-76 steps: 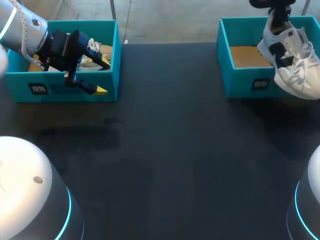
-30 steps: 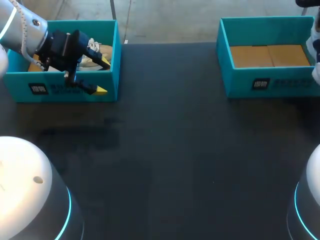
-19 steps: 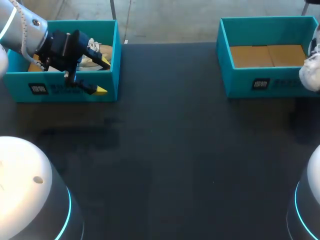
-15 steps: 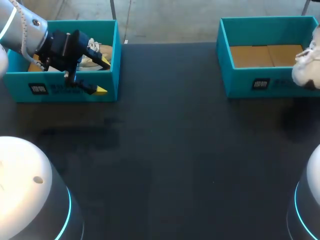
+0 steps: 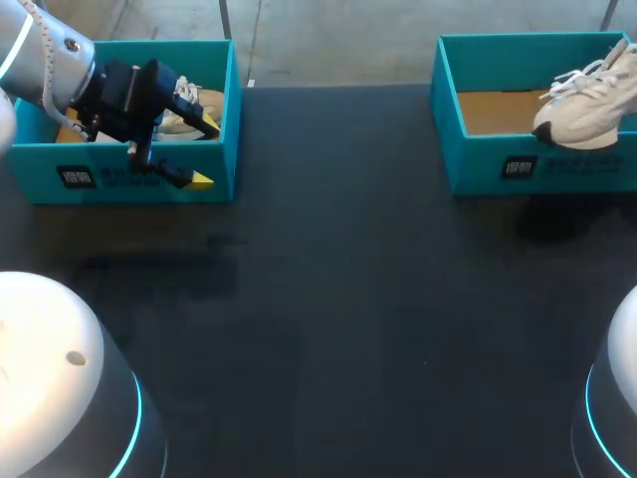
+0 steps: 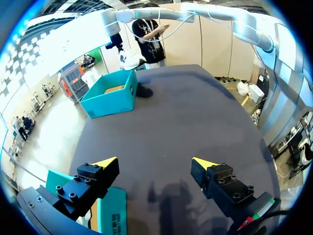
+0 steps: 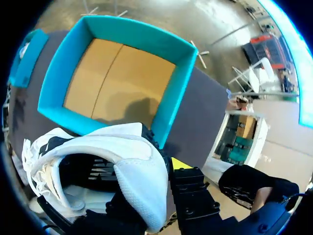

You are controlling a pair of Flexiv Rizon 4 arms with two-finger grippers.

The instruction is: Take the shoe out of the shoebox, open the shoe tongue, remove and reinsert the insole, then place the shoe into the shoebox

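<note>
We pinch the shoe [image 5: 582, 105] by its heel in our right pincer [image 7: 149, 169], at upper right above the front wall of the box [image 5: 498, 164], likely to clear the rim. Our left pincer [image 5: 206, 152] hangs spread at upper left, out of the way.

White shoe [image 5: 585, 110] in the right claw [image 7: 159, 171], earlier hanging toe-down over the right shoebox [image 5: 478, 159], swung out past the view's right edge, now back in, turned level, toe toward the worktop's [image 5: 348, 299] middle, above the box's front wall
</note>
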